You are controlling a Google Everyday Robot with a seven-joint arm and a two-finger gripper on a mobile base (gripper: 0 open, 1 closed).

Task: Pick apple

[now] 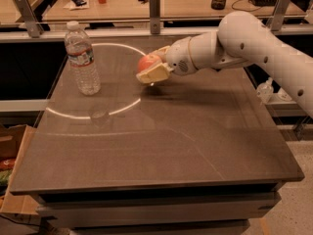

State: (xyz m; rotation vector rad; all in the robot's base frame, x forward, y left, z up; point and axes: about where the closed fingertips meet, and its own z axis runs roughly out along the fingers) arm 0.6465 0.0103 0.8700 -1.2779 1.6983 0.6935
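Observation:
The apple (pixel 148 61) is a round red-orange fruit, held between the cream fingers (pixel 154 73) of my gripper (pixel 152 65) above the far middle of the brown table (pixel 161 131). The gripper is shut on the apple, which is lifted a little off the tabletop. My white arm (pixel 244 43) reaches in from the right. One finger lies under and in front of the apple, the other behind it, so only the apple's left and top side shows.
A clear water bottle (pixel 82 60) with a white cap stands upright at the table's far left, left of the apple. A bright ring of light lies on the tabletop around there. A railing and a desk with clutter stand behind the table.

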